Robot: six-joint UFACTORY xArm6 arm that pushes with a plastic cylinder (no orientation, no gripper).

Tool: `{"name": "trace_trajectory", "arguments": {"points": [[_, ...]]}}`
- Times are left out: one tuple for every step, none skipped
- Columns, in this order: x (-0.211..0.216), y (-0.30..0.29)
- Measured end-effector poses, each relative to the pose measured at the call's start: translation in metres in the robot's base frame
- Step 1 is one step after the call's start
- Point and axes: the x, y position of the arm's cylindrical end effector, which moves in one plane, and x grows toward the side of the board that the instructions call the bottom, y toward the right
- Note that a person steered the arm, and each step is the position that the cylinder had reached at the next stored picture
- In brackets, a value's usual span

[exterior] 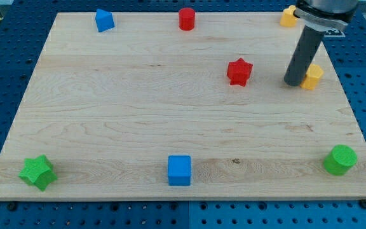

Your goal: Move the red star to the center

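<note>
The red star [239,71] lies on the wooden board [138,114], right of the middle and toward the view's top. My tip [293,83] rests on the board to the right of the star, a clear gap away. It stands just left of a yellow block [312,76] and touches or nearly touches it.
A red cylinder [187,18] and a blue block [104,20] sit near the top edge. Another yellow block [288,16] is at the top right, partly behind the arm. A green star [37,172], a blue cube [179,170] and a green cylinder [340,159] line the bottom edge.
</note>
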Motion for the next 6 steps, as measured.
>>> {"name": "trace_trajectory", "arguments": {"points": [[0.000, 0.007], [0.000, -0.014], [-0.005, -0.053], [-0.012, -0.090], [-0.004, -0.136], [0.021, -0.216]]}}
